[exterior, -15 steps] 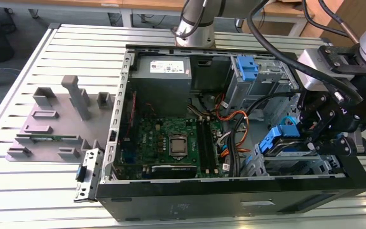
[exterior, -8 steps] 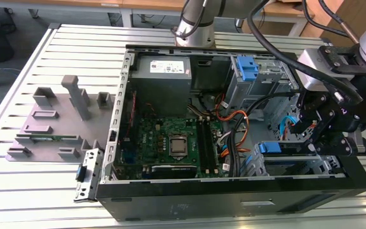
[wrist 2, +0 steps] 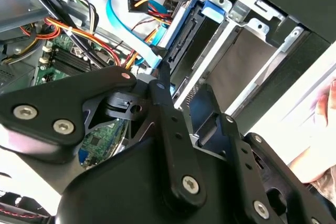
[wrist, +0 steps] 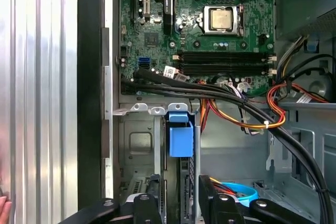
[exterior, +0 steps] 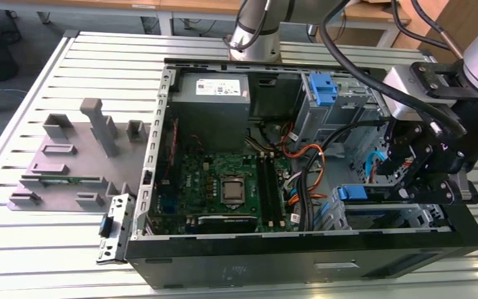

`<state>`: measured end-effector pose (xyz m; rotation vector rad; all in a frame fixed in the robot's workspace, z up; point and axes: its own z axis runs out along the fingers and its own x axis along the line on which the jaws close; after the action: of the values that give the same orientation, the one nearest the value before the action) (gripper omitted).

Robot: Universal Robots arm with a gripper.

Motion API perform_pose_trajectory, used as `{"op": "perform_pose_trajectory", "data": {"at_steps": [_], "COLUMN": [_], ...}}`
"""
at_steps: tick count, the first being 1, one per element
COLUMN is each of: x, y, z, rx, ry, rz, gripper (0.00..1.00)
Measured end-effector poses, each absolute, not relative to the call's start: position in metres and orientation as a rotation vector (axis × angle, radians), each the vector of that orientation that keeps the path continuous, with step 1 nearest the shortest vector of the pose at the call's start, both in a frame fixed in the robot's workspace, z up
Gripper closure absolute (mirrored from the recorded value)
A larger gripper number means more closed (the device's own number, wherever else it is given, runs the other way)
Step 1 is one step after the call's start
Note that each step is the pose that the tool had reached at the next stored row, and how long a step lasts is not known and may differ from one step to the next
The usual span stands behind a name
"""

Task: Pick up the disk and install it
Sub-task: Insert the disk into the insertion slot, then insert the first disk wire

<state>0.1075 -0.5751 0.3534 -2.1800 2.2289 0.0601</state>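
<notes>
The disk [exterior: 353, 192] sits on edge in the case [exterior: 305, 261] bay, lower right of the exterior view. The claw [wrist: 179, 181] hangs directly over it; clenched or released cannot be told. The case rests on a slatted surface [exterior: 23, 261].

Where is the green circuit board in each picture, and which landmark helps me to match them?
Exterior view: the green circuit board lies on the floor of the open computer case, in the middle of the picture.
Second wrist view: a part of it shows next to the orange cables.
First wrist view: it lies beyond the black cables.
Shared landmark: the orange cables beside the board.
</notes>
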Motion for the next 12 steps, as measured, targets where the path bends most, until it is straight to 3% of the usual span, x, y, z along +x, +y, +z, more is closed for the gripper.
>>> {"op": "perform_pose_trajectory", "data": {"at_steps": [12], "x": [0.1053], "y": [-0.5737], "z": [0.3521], "rx": [-2.187], "ry": [2.223], "rz": [0.060], "gripper": [0.58]}}
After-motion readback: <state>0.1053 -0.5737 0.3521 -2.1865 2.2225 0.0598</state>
